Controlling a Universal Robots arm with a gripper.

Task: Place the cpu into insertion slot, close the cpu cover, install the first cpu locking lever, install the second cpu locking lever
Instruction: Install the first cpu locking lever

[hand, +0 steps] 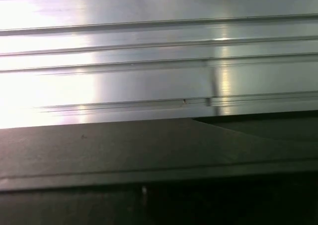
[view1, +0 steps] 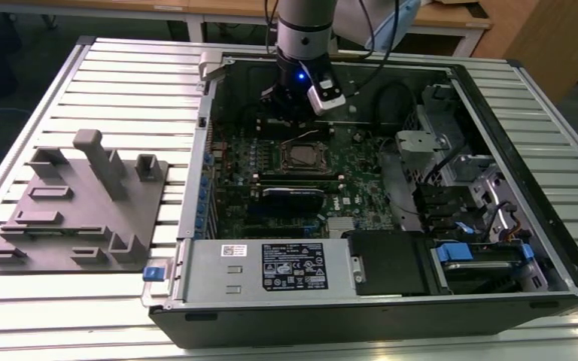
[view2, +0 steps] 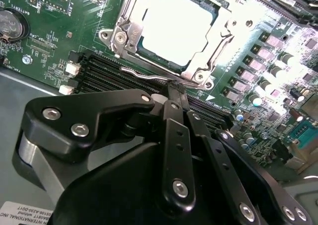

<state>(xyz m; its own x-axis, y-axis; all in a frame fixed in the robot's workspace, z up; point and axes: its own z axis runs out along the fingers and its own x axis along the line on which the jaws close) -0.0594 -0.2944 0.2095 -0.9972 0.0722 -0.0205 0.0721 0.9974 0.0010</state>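
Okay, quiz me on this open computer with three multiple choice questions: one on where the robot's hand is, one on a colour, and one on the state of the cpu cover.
1. Where is the hand?
A) inside the case, right beside the insertion slot
B) outside the case
C) inside the case, at the corner farthest from the insertion slot

2. What colour is the circuit board around the insertion slot?
A) red
B) green
C) white

3. How is the cpu cover?
A) standing upright
B) missing
C) lying flat around the cpu

Answers:
1 A: in the second wrist view the hand's tip sits at the slot's edge.
2 B: the board shows green in the second wrist view.
3 C: the silvery frame lies flat, and the cpu top shows through its cut-out.
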